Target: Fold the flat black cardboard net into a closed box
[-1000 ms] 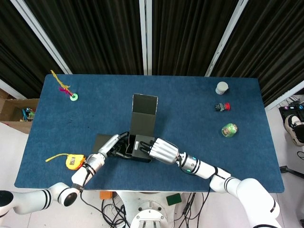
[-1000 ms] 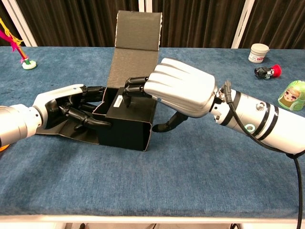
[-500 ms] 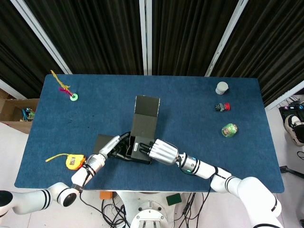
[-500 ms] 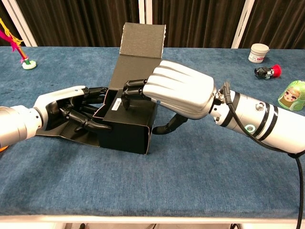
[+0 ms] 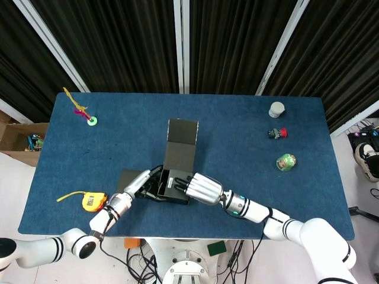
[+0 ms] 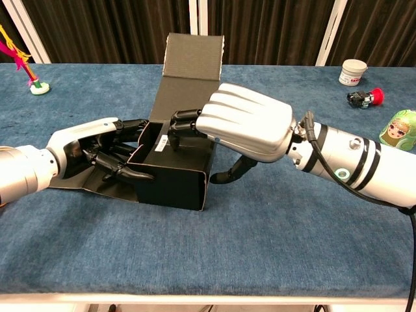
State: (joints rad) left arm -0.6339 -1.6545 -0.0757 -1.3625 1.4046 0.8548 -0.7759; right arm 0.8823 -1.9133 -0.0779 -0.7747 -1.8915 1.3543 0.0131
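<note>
The half-folded black corrugated cardboard box (image 6: pixel 174 174) sits near the front middle of the blue cloth-covered worktop (image 5: pixel 237 130). Its front and side walls stand up, its long lid panel rises tilted back behind them, and 1 flap lies flat on the worktop to the left.

The right hand (image 6: pixel 244 127) reaches over the box's right wall from above. Its dark fingers (image 6: pixel 184 121) curl down onto the top of a panel bearing a small white label, while the thumb hangs below, outside the right wall.

The left hand (image 6: pixel 97 151) lies low at the box's left side, over the flat flap. Its fingers (image 6: pixel 127 171) are spread, some resting on the left wall's edge and some reaching inside; whether they actually clamp the cardboard cannot be told.

At the far left stands a green round base with coloured ribbons (image 5: pixel 89 118). A yellow tape measure (image 5: pixel 90 202) lies near the left forearm. Toward the right are a white lidded jar (image 5: pixel 276 109), a small black-and-red object (image 5: pixel 276 133) and a green rounded container with a face print (image 5: pixel 286 161).
</note>
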